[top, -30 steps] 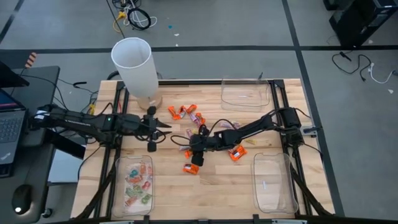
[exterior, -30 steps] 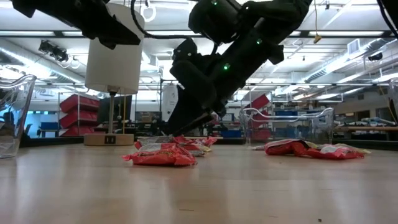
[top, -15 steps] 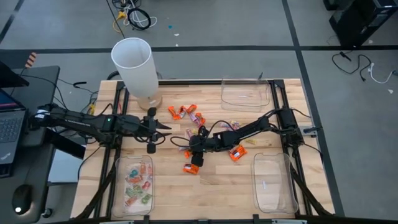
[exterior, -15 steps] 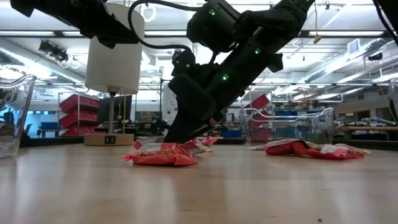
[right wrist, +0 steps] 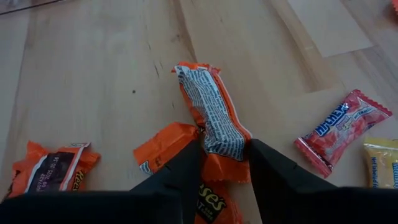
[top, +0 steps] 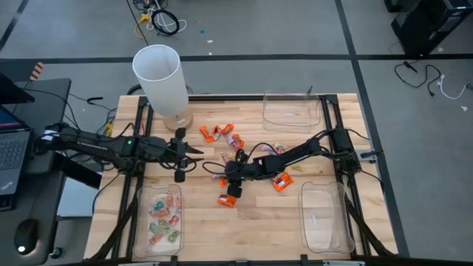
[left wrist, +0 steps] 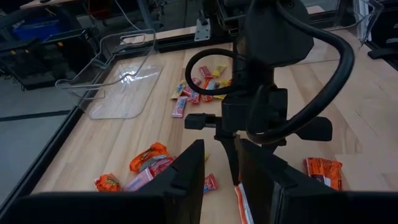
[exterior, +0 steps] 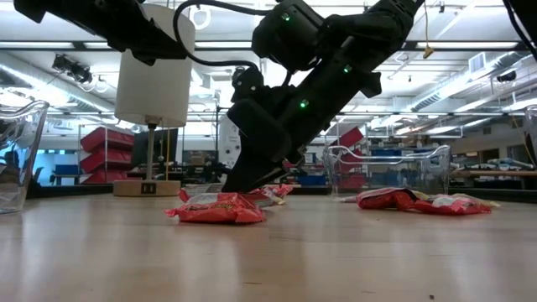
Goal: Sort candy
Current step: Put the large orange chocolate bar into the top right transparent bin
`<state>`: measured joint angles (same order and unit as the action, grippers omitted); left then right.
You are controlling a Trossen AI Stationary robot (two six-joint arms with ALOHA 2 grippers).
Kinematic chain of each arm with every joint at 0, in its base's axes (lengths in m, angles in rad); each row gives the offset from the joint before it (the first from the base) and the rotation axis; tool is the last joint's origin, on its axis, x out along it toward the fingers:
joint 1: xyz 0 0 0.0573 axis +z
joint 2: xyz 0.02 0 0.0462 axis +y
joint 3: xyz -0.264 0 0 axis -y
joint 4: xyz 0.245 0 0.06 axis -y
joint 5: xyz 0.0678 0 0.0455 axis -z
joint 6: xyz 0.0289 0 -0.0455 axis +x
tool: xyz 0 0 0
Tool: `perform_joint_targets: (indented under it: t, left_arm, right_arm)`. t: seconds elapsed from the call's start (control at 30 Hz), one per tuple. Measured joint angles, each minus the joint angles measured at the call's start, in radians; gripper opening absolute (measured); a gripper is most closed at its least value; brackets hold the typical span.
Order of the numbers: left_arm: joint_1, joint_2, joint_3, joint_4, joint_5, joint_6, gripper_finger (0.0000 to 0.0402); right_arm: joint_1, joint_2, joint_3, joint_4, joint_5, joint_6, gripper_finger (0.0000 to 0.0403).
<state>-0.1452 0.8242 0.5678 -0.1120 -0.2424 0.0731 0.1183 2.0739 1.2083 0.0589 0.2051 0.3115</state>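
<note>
Candy lies scattered mid-table: orange pieces, pink ones, and another orange piece. My right gripper reaches in from the table's right, down among the orange candy, with its fingers closed in on one orange piece. More orange wrappers lie flat beside it. My left gripper hovers open above the table's left middle, with nothing between its fingers. The low view shows the right fingertips down at the candy. My right gripper has one end of the orange candy between its two fingers, one finger on each long side. The fingers slant down from the table's right side and lie along the candy. The candy's far end rests on the table.
A clear tray at the near left holds sorted candy. Empty clear trays stand at the far right and near right. A tall white cylinder stands at the far left. Pink and yellow candy lie nearby.
My right gripper has sunk a little toward the orange candy on the table, then kept still.
</note>
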Motion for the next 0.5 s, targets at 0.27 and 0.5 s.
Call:
perform_joint_targets:
  t: [0.27,0.5]
  left_arm:
    - [0.000,0.000,0.000,0.000,0.000,-0.003,0.0101]
    - [0.000,0.000,0.000,0.000,0.000,-0.003,0.0101]
  right_arm:
    - [-0.005,0.000,0.000,-0.001,-0.016,-0.003,0.0126]
    - [-0.007,0.000,0.000,-0.002,-0.016,-0.008,0.0161]
